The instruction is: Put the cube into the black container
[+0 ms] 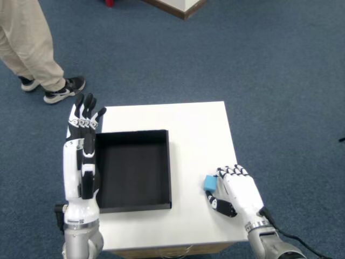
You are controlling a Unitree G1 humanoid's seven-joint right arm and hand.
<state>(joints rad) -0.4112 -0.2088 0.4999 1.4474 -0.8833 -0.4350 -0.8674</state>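
Small blue cube (210,183) sits on the square white table (194,129), well right of the shallow black rectangular container (133,170). White-and-black right hand (237,190) rests right of that container's near half, curled fingertips (222,172) touching the cube; whether the thumb grips it cannot be told. Left hand (81,156) stands upright at the container's left edge.

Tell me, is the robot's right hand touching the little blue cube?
Touching, it seems. In the head view the right hand has its fingers against the blue cube with no white table showing between them, though it's not clearly gripped.
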